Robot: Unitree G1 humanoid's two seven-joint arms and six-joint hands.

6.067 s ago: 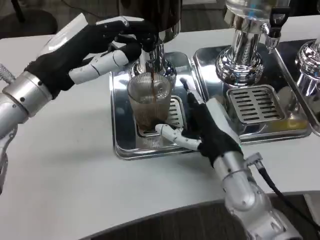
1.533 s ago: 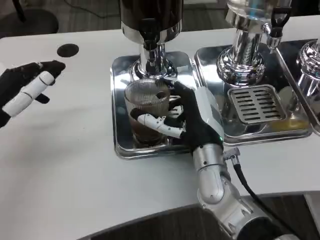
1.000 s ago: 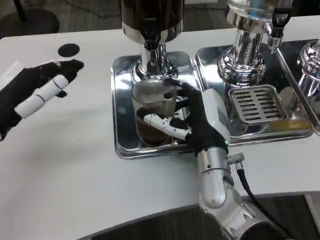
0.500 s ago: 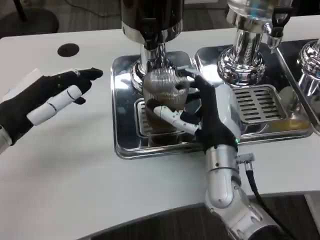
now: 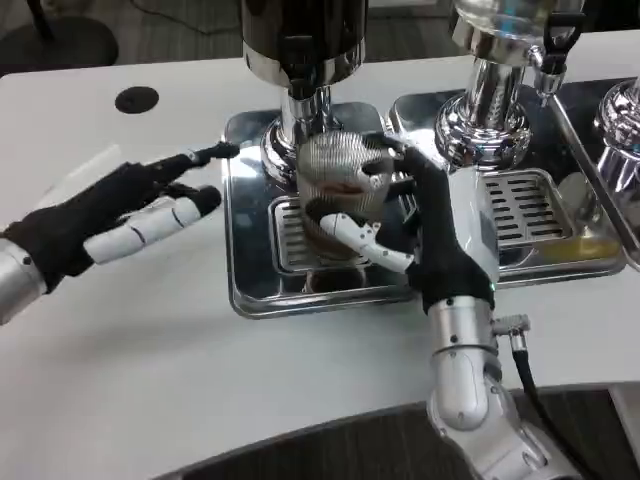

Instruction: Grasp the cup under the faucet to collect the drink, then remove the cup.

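The right robot hand [image 5: 420,235] was clamped around the ribbed cup [image 5: 340,190], which held dark drink and sat in its grip above the drip grille [image 5: 290,235] of the steel tray [image 5: 250,285], just in front of the faucet [image 5: 303,75]. The left robot hand [image 5: 125,215] hovered over the white surface [image 5: 150,360] beside the tray, fingers spread apart and holding nothing.

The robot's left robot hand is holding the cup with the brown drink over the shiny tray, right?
Not quite. It is the right robot hand that holds the cup with the brown drink over the shiny tray. The head view shows the left robot hand holding nothing, its fingers stretched out toward the tray from over the white table.
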